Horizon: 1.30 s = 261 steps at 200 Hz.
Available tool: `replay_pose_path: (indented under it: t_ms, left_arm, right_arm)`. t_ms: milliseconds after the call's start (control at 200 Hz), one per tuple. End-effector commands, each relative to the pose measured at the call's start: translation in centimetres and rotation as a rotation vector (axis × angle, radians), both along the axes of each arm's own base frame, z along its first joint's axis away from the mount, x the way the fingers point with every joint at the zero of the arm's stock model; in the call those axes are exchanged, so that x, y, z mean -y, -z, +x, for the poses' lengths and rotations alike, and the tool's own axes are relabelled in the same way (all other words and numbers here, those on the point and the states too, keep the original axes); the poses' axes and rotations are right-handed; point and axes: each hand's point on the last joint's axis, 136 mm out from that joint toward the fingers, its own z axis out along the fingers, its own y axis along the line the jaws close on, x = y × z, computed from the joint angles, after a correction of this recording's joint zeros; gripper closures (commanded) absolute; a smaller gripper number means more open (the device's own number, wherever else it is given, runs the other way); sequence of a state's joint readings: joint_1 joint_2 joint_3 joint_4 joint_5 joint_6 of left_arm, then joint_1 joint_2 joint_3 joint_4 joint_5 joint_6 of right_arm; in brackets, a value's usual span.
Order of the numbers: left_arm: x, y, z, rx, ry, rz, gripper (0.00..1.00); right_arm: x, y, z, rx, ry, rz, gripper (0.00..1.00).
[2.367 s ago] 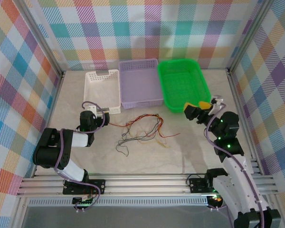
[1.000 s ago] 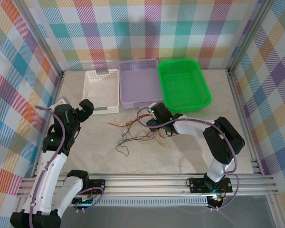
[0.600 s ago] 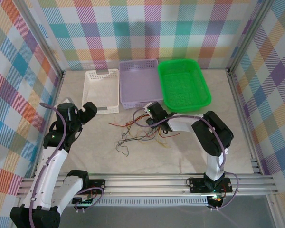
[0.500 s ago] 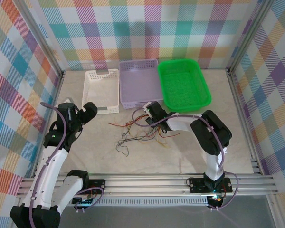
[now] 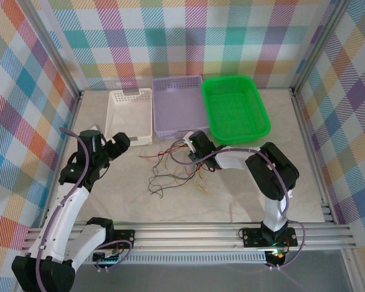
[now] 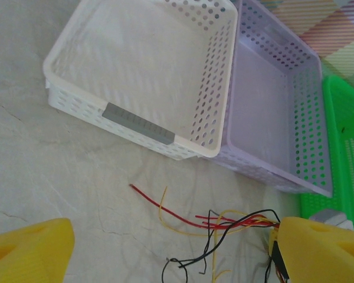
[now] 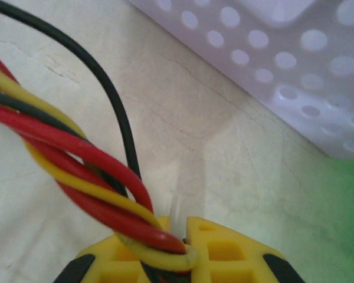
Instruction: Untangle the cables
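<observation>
The cables (image 5: 175, 171) are a tangle of thin black, red and yellow wires on the table in front of the baskets. My right gripper (image 5: 198, 156) sits at the tangle's right end, shut on a twisted bundle of red, yellow and black cables (image 7: 76, 171) that runs into its yellow fingers (image 7: 224, 253). My left gripper (image 5: 122, 145) hovers open to the left of the tangle, apart from it. In the left wrist view the loose cable ends (image 6: 218, 223) lie between and ahead of its spread yellow fingertips (image 6: 29, 247), and the left gripper (image 6: 174, 253) holds nothing.
Three baskets stand in a row behind the cables: white (image 5: 131, 115), purple (image 5: 179, 106) and green (image 5: 234, 109). The white basket (image 6: 147, 59) and purple basket (image 6: 265, 106) are close ahead of the left gripper. Checked walls and metal rails enclose the table.
The right arm swung from the green basket to the tangle and closed on it. The left arm lifted, then edged right towards the cables. The tangle shifted slightly.
</observation>
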<state>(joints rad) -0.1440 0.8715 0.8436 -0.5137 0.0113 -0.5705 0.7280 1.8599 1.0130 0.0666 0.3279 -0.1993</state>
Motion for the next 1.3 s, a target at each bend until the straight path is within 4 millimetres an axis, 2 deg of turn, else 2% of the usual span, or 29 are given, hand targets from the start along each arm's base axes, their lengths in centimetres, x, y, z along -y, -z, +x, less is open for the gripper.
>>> replay_pose_path:
  t_ms: [0,45,305,615,810,935,1125,1300]
  left_arm:
    - [1.3,-1.2,0.0,0.023,0.063,0.003,0.12]
    - [1.7,-1.2,-0.1,0.018,0.076,0.006,0.12]
    - [3.8,-0.4,-1.1,-0.012,0.166,-0.064,0.12]
    - [7.2,-0.7,-1.3,0.035,0.297,-0.182,0.13]
    - [10.8,-1.2,-1.5,0.078,0.426,-0.224,0.12]
    - [12.8,-2.0,-1.8,0.130,0.496,-0.231,0.10]
    - [14.7,-1.3,-1.9,0.121,0.558,-0.231,0.09]
    - [17.5,-1.1,-2.6,0.128,0.654,-0.240,0.09]
  right_arm:
    - [-1.4,-2.1,-1.5,0.021,-0.073,0.040,0.97]
    - [-1.5,-2.3,-2.0,0.025,-0.090,0.030,1.00]
    - [-1.7,-4.9,-4.0,0.071,-0.163,0.012,1.00]
    - [-2.5,-10.9,-6.0,0.103,-0.257,0.127,1.00]
    - [-3.7,-13.8,-7.6,0.064,-0.342,0.205,1.00]
    - [-4.4,-14.8,-8.5,0.028,-0.389,0.227,1.00]
    - [-4.7,-15.2,-9.0,0.004,-0.422,0.226,1.00]
    - [-5.0,-15.6,-9.1,-0.007,-0.434,0.226,1.00]
